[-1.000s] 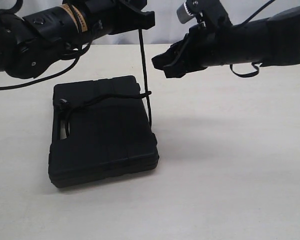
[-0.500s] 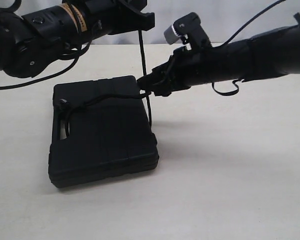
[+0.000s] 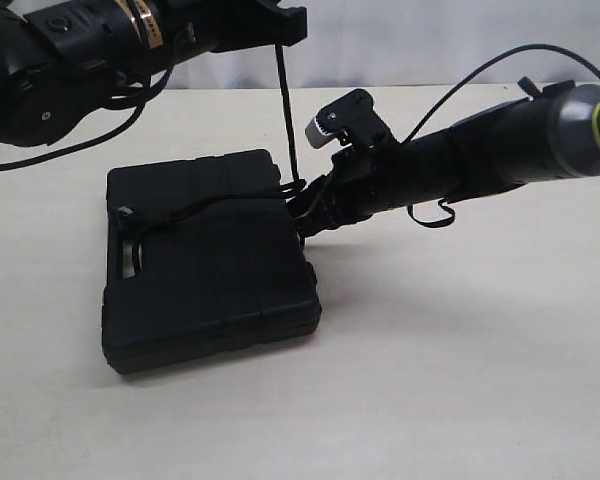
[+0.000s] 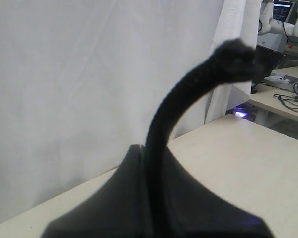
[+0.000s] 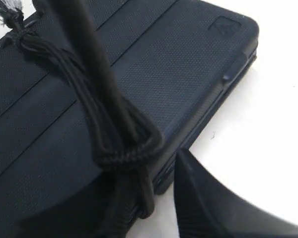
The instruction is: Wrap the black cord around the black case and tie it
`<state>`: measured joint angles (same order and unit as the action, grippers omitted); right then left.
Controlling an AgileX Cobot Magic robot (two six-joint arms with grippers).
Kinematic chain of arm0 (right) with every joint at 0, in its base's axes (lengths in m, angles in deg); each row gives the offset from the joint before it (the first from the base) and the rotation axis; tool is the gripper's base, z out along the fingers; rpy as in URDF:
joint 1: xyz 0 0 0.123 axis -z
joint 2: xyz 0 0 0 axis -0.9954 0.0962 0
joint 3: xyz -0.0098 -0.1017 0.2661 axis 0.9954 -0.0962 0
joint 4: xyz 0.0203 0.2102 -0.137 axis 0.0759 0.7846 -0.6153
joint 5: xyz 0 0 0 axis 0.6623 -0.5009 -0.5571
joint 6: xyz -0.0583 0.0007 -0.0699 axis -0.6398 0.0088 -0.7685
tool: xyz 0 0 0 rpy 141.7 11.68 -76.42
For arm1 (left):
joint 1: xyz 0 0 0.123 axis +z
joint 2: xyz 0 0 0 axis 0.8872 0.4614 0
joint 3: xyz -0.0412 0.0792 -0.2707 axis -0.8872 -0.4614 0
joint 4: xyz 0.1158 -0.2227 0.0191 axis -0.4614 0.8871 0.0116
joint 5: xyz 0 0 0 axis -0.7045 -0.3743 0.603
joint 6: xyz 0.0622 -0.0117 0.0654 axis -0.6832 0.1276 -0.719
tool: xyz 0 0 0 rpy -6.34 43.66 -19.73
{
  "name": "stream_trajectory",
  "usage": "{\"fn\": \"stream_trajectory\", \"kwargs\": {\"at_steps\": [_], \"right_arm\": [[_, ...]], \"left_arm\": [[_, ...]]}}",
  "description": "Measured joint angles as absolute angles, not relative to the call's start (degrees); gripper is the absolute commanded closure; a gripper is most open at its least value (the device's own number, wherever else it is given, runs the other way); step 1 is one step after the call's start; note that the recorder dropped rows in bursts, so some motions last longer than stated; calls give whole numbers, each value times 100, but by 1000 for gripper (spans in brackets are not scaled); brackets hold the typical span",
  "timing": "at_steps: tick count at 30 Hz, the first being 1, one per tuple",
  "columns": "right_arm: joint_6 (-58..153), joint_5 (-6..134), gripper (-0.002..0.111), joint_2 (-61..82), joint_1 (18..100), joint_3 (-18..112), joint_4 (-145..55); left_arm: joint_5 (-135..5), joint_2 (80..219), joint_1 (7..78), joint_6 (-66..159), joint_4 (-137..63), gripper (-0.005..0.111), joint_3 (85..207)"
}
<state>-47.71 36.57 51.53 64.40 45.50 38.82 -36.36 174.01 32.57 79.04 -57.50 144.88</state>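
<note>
The black case (image 3: 210, 265) lies flat on the table, left of centre. The black cord (image 3: 285, 110) rises taut from the case's right edge to my left gripper (image 3: 280, 35), which hangs above the case's far right corner. Another stretch crosses the lid to a knot (image 3: 130, 212) by the handle. In the left wrist view the left gripper (image 4: 149, 153) is shut on the cord (image 4: 174, 109), whose end pokes out past the jaws. My right gripper (image 3: 305, 210) is open at the case's right edge; its fingers (image 5: 213, 198) straddle the cord loop (image 5: 124, 148) and the case's edge (image 5: 208, 104).
The cream table (image 3: 460, 360) spreads to the right and front of the case. A white curtain (image 4: 89, 74) hangs behind the table. The right arm (image 3: 480, 155) slants down from the right, with a loose cable (image 3: 480, 75) arching over it.
My right gripper has come down and to the left, from above the table to the case's right edge at the cord. The left arm has risen a little, still holding the cord.
</note>
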Motion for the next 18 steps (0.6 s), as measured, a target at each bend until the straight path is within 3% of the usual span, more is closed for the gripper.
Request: {"fn": "stream_trajectory", "kwargs": {"at_steps": [4, 8, 18], "right_arm": [[-4808, 3424, 77, 5153, 6440, 4550, 3728], [-4757, 3373, 51, 4971, 6442, 4550, 3411], [-4850, 3101, 55, 4500, 6603, 4550, 4189]], "left_arm": [[-3636, 17367, 3257, 7894, -5784, 107, 14488], [-3597, 17331, 3257, 7882, -5799, 107, 14488], [-3723, 17264, 3257, 7599, -5810, 107, 14488]]}}
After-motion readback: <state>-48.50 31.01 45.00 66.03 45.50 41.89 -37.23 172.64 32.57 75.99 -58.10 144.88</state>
